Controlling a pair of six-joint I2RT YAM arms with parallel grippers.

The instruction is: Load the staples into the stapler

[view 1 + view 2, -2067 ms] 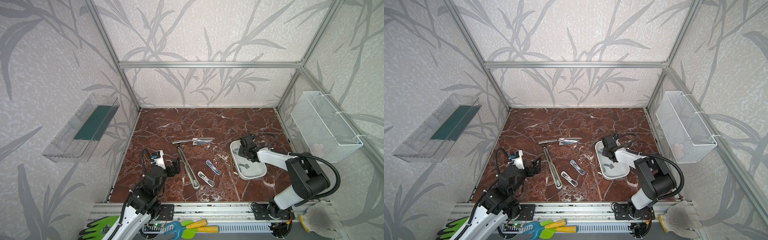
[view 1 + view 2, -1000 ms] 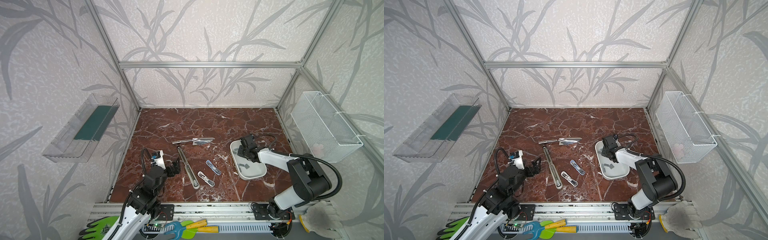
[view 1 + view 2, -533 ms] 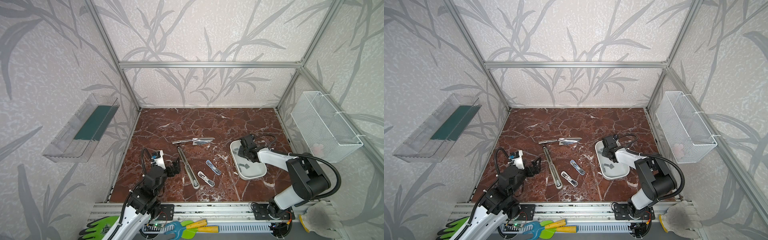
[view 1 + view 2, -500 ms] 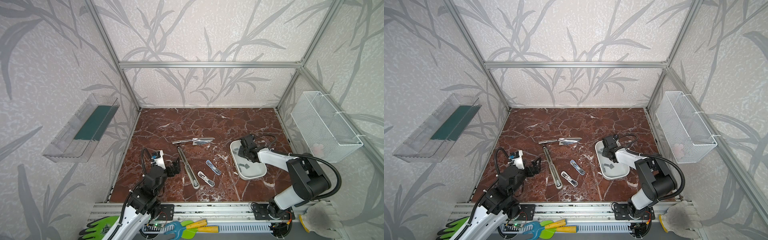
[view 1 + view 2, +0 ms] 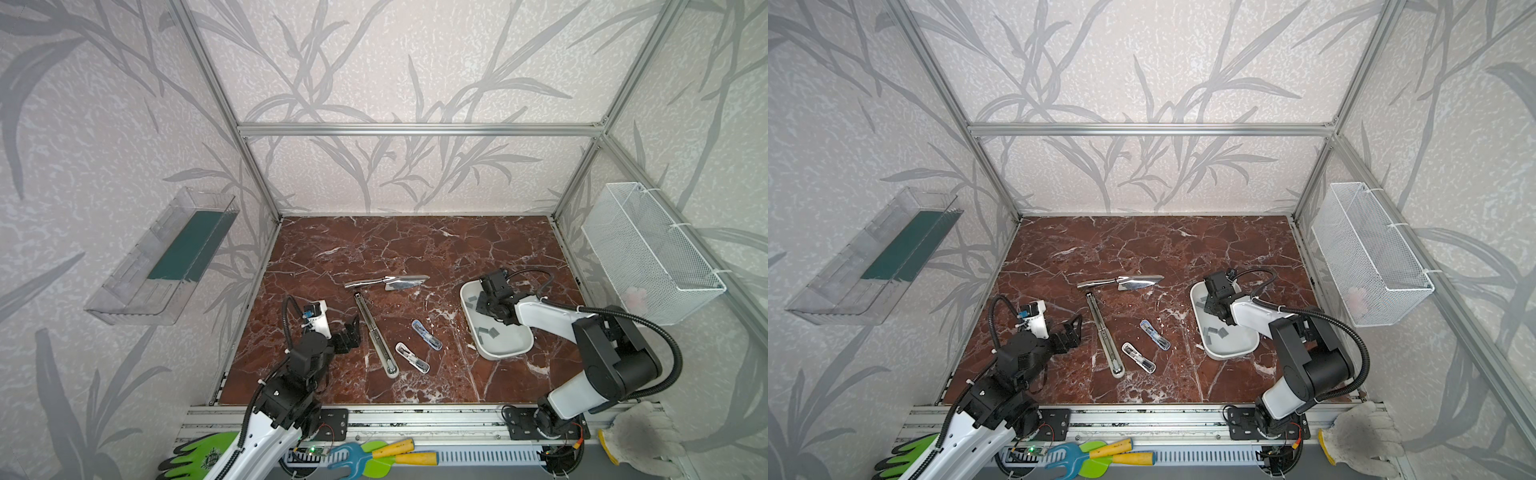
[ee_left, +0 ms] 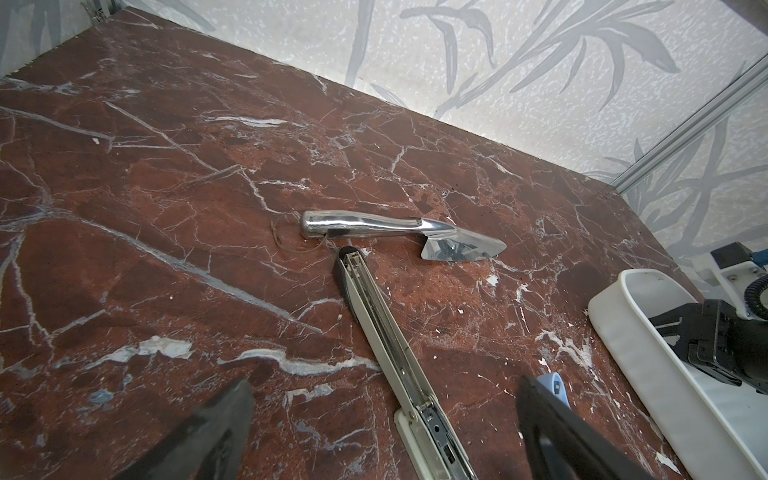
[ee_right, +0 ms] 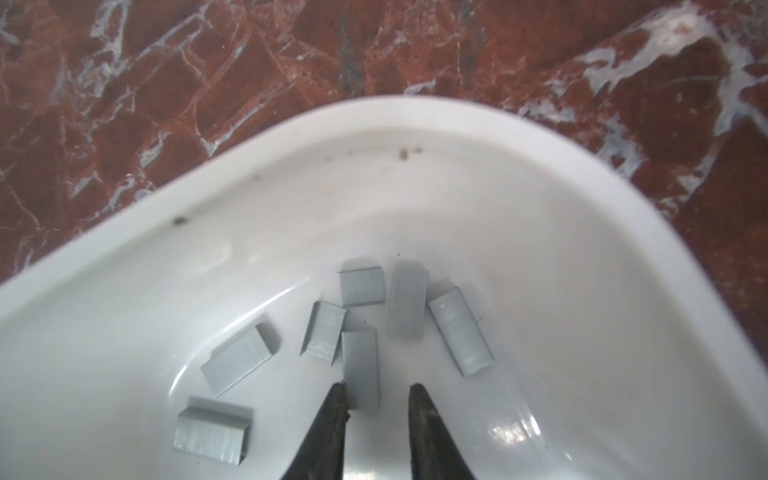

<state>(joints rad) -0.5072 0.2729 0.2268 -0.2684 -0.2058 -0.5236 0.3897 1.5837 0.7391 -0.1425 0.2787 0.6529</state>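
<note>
stapler: near end cut off | white tray: sides cut off

Both top views were bright and evenly lit, with soft diffuse light from above and only faint shadows on the red-brown marbled surface. The wide lens bowed the aluminium frame posts toward the edges. In the left wrist view the polished silver metal handle carried hard mirror glare, and the black left tool was a dark blur (too near the lens). In the right wrist view the glossy white plastic tray showed specular patches. The grey staple strips were fairly sharp, the right tool a soft silhouette, and the marble beyond blurred.
</note>
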